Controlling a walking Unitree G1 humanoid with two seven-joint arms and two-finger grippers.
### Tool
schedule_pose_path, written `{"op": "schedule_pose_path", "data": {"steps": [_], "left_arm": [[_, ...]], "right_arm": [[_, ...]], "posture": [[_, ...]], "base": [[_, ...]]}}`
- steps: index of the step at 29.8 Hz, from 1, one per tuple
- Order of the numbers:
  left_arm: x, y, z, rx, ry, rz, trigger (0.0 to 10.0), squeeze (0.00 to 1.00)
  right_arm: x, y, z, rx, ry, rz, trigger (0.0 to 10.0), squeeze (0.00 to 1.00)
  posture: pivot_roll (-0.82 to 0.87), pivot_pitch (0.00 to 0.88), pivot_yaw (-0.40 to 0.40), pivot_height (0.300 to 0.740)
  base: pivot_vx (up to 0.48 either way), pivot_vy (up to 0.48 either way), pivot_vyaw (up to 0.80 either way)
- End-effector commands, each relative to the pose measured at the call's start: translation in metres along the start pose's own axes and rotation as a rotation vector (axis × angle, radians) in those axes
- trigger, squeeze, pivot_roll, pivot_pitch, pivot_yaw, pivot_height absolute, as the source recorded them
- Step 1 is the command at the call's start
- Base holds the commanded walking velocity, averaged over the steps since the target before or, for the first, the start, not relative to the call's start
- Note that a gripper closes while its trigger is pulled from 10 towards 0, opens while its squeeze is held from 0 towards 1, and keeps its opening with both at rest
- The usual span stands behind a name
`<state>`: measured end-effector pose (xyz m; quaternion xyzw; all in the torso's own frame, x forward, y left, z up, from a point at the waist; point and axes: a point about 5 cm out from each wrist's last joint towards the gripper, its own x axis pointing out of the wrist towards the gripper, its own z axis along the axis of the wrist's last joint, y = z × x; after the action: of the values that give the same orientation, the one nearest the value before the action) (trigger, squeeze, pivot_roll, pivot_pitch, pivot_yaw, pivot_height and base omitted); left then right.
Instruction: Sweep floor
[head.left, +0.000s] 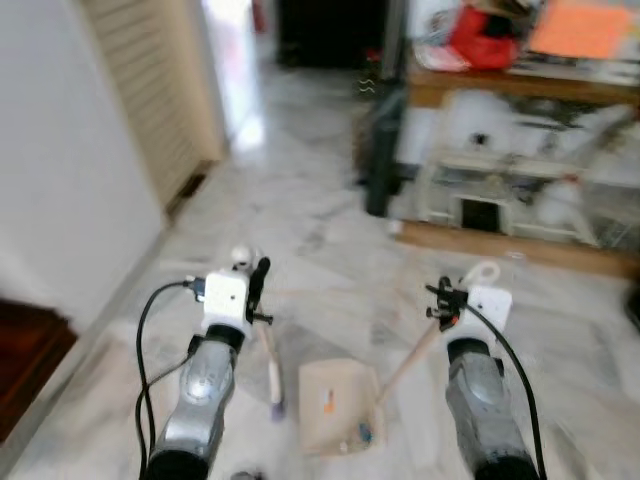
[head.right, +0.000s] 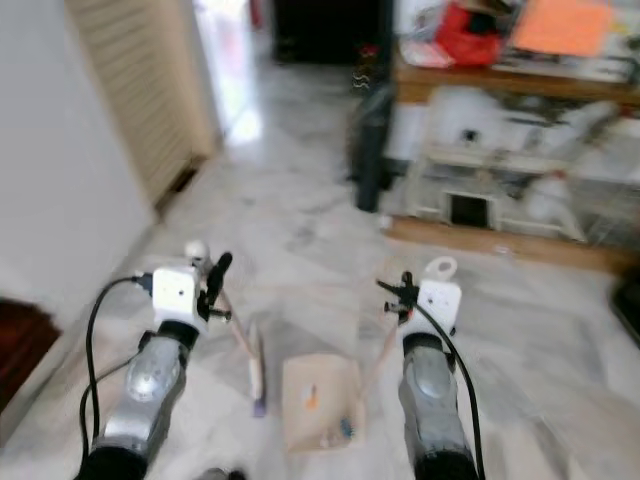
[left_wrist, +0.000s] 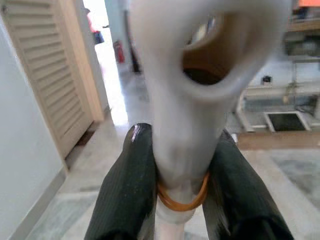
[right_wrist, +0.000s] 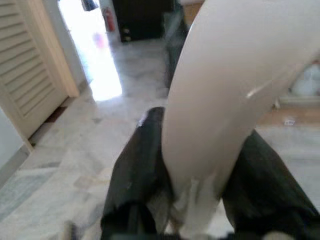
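Dustpan (head.left: 338, 405) lies between the arms, its handle slanting up into the clamped right gripper (head.left: 447, 300), while the left gripper (head.left: 257, 290) clasps the broom (head.left: 272, 372).

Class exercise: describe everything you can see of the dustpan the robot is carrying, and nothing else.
The dustpan is a pale beige, plastic-looking tray low between the two arms, over the marble floor; contact with it cannot be told. A few small scraps, one orange and one blue, lie in it. Its long pale handle slants up to the right gripper, whose black fingers are clamped on either side of it. The picture is blurred, so finer detail cannot be made out.
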<state>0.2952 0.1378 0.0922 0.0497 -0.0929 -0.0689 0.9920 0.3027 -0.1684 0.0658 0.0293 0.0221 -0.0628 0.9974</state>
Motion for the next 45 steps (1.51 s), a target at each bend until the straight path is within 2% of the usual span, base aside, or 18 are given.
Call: {"op": "schedule_pose_path", "data": {"steps": [1, 45], "left_arm": [[0.01, 0.0001, 0.0154, 0.017, -0.073, -0.011, 10.0, 0.0], [0.0077, -0.0013, 0.0139, 0.019, -0.06, -0.017, 10.0, 0.0]], "right_arm": [[0.0058, 0.0019, 0.0186, 0.015, -0.08, 0.001, 10.0, 0.0], [0.0031, 0.0034, 0.0152, 0.026, -0.064, -0.001, 10.0, 0.0]], "posture": [[0.03, 0.0, -0.007, 0.74], [0.04, 0.0, -0.008, 0.74]], "base": [[-0.311, 0.0, 0.0], [-0.309, 0.0, 0.0]]}}
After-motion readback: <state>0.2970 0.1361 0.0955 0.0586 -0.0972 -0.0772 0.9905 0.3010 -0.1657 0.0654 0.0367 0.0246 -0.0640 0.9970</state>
